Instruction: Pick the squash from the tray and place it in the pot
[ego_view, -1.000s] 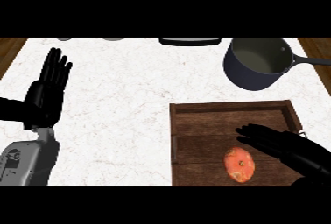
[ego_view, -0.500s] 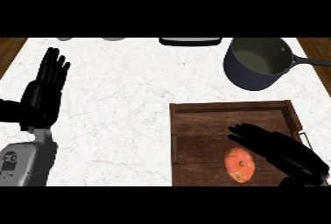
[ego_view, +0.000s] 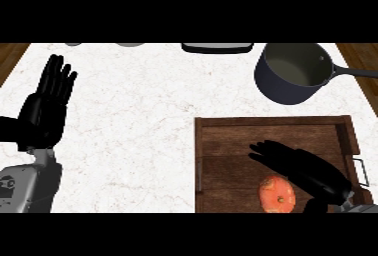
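We see bright, even light across the white counter, with no glare. Shadows are faint. The pot is shaded on its outer wall; the tray looks dark beneath the right hand.

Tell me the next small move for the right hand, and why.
Probably lower the right hand toward the squash and curl the fingers round it. The hand is open over the wooden tray, just above and to the right of the squash, holding nothing. The pot waits beyond the tray. The left hand rests open at the left.
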